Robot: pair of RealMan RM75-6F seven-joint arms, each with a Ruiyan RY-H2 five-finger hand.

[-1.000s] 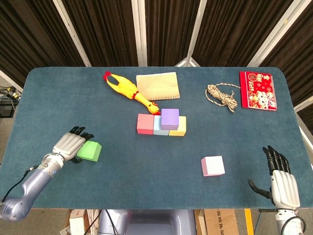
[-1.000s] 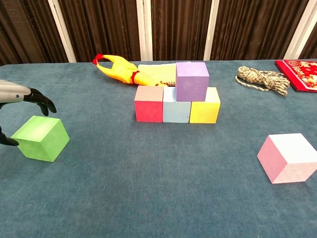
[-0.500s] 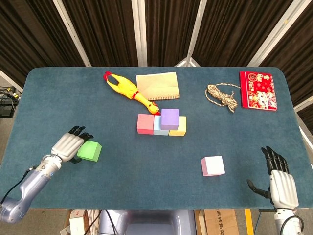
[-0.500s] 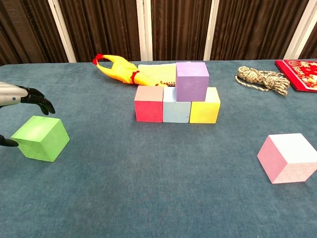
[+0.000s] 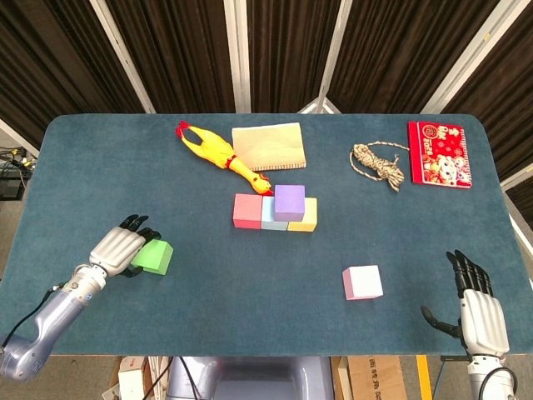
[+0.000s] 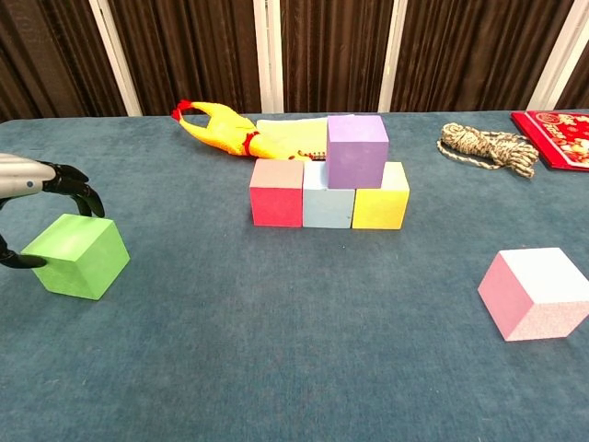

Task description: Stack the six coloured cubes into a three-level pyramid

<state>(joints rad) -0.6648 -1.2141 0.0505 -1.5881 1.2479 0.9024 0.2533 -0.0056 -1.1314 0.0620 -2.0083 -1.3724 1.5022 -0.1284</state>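
On the table a red cube (image 5: 248, 211), a light blue cube (image 5: 271, 217) and a yellow cube (image 5: 306, 217) stand in a row, and a purple cube (image 5: 289, 202) sits on top over the blue and yellow ones. A green cube (image 5: 154, 257) rests at the near left. My left hand (image 5: 121, 248) arches over it, fingers (image 6: 72, 191) above its far edge and thumb at its near side, with no firm grip visible. A pink cube (image 5: 362, 282) lies alone at the near right. My right hand (image 5: 480, 312) hovers open off the table's near right corner.
At the back lie a yellow rubber chicken (image 5: 215, 153), a tan notebook (image 5: 268, 147), a coil of rope (image 5: 379, 164) and a red booklet (image 5: 440, 153). The table's near edge (image 5: 266, 353) runs behind both hands.
My left hand has lowered a little around the green cube, its thumb now close against the cube's near side. The right hand and the other cubes have stayed put.
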